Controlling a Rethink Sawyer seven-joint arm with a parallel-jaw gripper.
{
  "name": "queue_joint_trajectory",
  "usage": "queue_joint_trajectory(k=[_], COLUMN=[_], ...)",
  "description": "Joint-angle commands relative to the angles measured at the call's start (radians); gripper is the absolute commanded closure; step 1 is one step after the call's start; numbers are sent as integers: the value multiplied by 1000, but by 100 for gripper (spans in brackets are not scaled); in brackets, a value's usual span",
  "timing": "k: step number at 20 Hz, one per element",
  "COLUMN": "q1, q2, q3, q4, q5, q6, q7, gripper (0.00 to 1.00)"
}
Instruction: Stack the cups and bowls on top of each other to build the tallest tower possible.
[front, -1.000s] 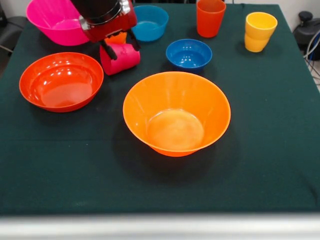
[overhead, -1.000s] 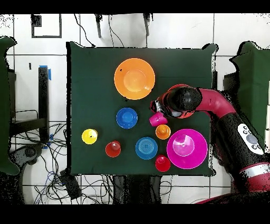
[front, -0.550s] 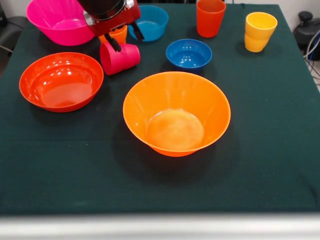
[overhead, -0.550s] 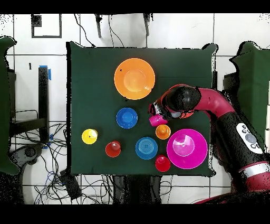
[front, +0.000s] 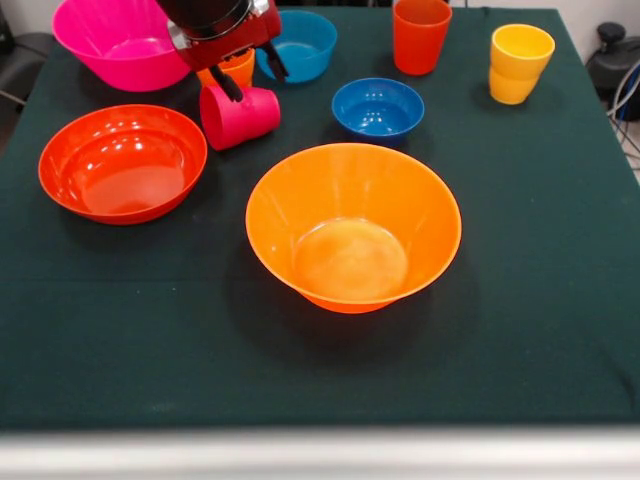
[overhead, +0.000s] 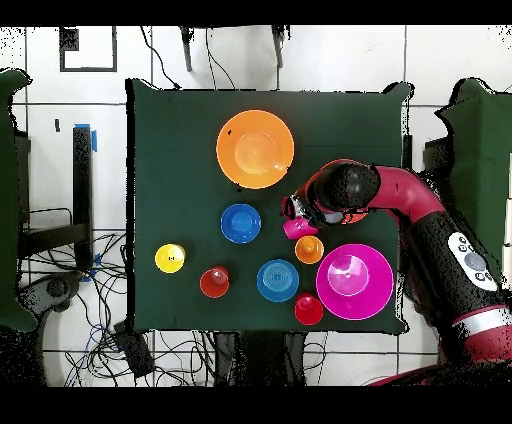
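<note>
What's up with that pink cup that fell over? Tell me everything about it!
The pink cup is small, shiny plastic with sloping sides. It lies on its side on the dark green tablecloth, its open end toward the big pink bowl side and its flat bottom toward the small dark blue bowl. An orange cup stands right behind it. The gripper hangs just above with its fingers spread; one dark finger reaches down to the cup's top edge, though whether it touches is unclear.

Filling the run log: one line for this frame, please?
phase: pre-stack | gripper: open, above tipped pink cup | big orange bowl: empty, upright | tower: none yet
</note>
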Motion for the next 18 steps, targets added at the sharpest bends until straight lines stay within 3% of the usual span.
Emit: queue_joint_trajectory(k=[1, 18], q1=[28, -17], q2=[38, 66], q3=[10, -10], q4=[-34, -43], q5=[-75, -140], q6=[67, 53], q7=[-324, -371], gripper=[0, 0])
